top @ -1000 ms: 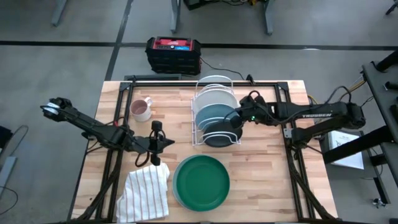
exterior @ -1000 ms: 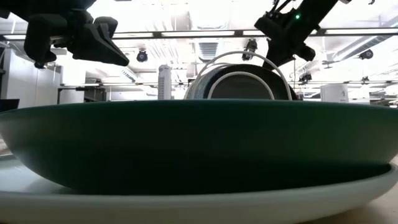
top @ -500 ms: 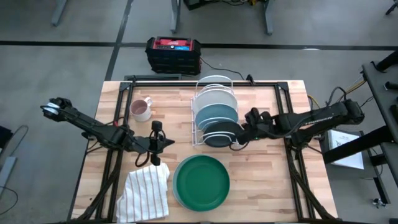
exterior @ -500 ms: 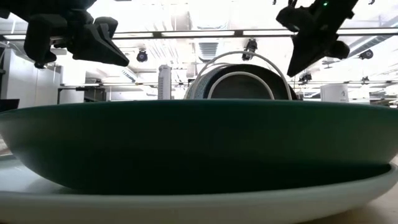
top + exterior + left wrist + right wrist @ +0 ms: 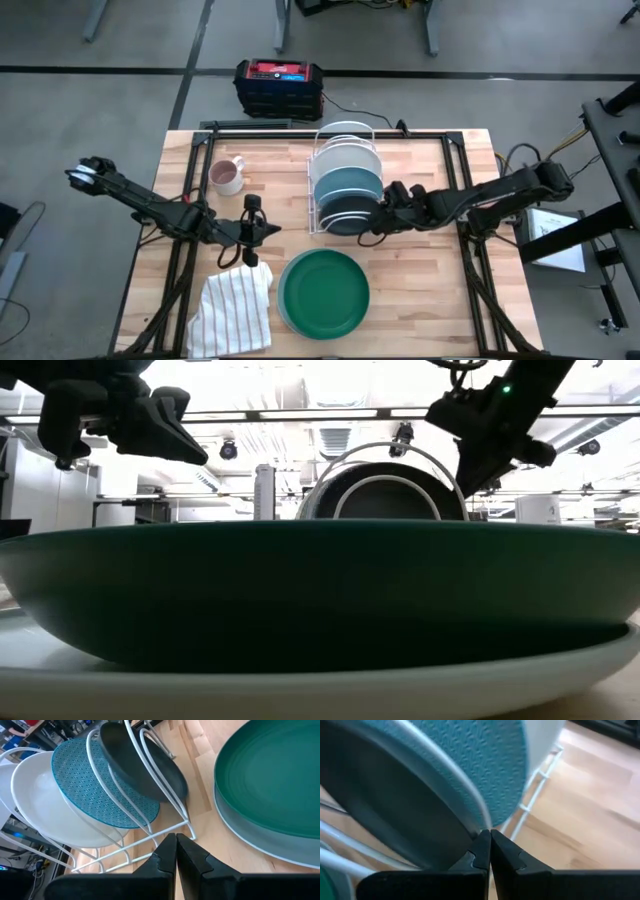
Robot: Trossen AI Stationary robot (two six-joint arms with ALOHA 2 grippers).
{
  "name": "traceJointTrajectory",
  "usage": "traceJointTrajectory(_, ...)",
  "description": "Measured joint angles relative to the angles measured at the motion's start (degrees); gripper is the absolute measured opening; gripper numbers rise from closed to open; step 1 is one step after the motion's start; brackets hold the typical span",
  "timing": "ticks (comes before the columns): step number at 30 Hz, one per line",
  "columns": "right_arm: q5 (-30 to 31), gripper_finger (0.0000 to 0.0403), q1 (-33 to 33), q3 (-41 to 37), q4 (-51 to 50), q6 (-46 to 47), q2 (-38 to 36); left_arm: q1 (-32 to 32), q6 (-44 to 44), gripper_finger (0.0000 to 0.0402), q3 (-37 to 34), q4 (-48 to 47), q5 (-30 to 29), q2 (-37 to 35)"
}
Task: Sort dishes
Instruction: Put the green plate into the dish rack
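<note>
The dark green plate (image 5: 323,288) lies on the pale blue plate (image 5: 320,690) at the table's near middle. The teal plate (image 5: 347,180) and the blackish plate (image 5: 345,212) stand on edge in a white wire rack (image 5: 313,215), in front of a white plate (image 5: 345,153). My right gripper (image 5: 374,226), shut, is at the blackish plate's right side. Its tips (image 5: 487,836) lie at the plate's pale rim (image 5: 470,822). My left gripper (image 5: 268,230), shut and holding nothing, hovers left of the rack, above the striped cloth (image 5: 235,305). My right gripper's shut fingertips (image 5: 484,842) come slanting down from the table's right at the pale rim of the blackish plate, on its right side. Whether they touch the rim, I cannot tell. The plate stands on edge in the rack.
A mug (image 5: 228,176) stands at the far left of the table. The striped cloth lies at the near left, beside the stacked plates. A black and red box (image 5: 278,85) sits on the floor beyond the far edge. Bare wood shows right of the rack.
My right gripper drew back from the top of the blackish plate toward the table's right. It then came back left and toward the near edge, lower, up to the plate's right rim. The plates and my left arm kept still.
</note>
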Motion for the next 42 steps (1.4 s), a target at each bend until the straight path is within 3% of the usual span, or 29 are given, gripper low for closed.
traceJointTrajectory(11,-0.7,0.0000,0.0,0.4,3.2,-1.2,1.4,0.0,0.0,0.0000,0.0,0.0,0.0,0.1)
traceJointTrajectory(21,-0.6,0.0000,2.5,7.2,-4.9,-0.6,0.9,0.0,-0.4,0.0000,0.1,-0.2,0.7,-0.1)
traceJointTrajectory(24,-0.7,0.0000,4.9,9.9,-6.8,-0.6,0.9,0.0,-3.1,0.0000,1.8,-3.6,8.0,-0.3)
traceJointTrajectory(29,-0.9,0.0000,10.5,12.6,-7.6,1.6,0.9,-0.1,-8.6,0.0000,5.2,-8.7,29.4,0.0)
traceJointTrajectory(31,-0.9,0.0000,13.2,13.0,-6.6,3.2,0.9,-0.2,-10.2,0.0000,5.7,-8.0,35.5,0.3)
traceJointTrajectory(33,-1.0,0.0000,16.1,13.0,-4.7,4.7,0.9,-0.7,-11.4,0.0000,5.7,-6.9,37.6,0.8)
traceJointTrajectory(42,-1.4,0.0001,26.3,11.3,3.8,17.9,2.8,-3.8,-13.8,0.0000,4.9,-4.8,37.3,8.6)
